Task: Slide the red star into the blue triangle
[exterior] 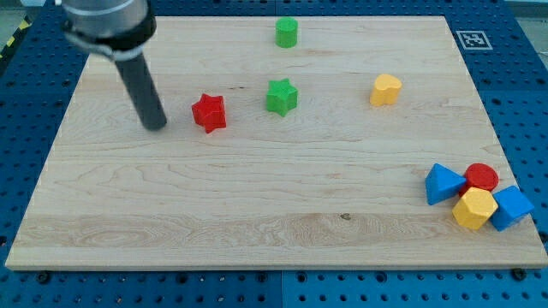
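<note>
A red star (209, 112) with stubby points is lying flat in the upper left part of the wooden board (257, 214), well apart from the blue triangle (443, 184) that is sitting against a red cylinder (482, 176) and a yellow hexagon (473, 208) near the view's bottom right. The dark rod is leaning down from the view's top left, my tip (157, 127) resting just left of the star; the rod is carrying no fingers.

My one camera looks down at a slant from above the near edge of the wooden board (257, 214), facing its far edge, far enough back to frame nearly the whole board, the blue pegboard table (514, 128) around it and my rod.
</note>
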Controlling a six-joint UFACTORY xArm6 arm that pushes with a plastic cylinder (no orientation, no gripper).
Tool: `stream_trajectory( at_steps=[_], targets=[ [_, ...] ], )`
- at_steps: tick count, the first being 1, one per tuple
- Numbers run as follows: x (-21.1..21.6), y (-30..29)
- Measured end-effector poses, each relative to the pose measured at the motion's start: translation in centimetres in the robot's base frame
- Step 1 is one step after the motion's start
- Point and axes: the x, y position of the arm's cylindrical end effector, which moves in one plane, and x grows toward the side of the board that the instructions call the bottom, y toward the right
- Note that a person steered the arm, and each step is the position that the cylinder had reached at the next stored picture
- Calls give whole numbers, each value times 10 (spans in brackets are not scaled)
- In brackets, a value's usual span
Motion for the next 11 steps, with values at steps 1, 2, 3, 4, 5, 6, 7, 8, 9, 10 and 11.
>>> stream_trajectory(
  at_steps=[1, 2, 3, 4, 5, 6, 7, 8, 9, 10, 11],
  targets=[
    [-18, 13],
    [-17, 29],
    [9, 75],
    [38, 124],
    [68, 160],
    [104, 182],
    [123, 172],
    [138, 167],
    [141, 179],
    [141, 200],
    [150, 225]
  ],
)
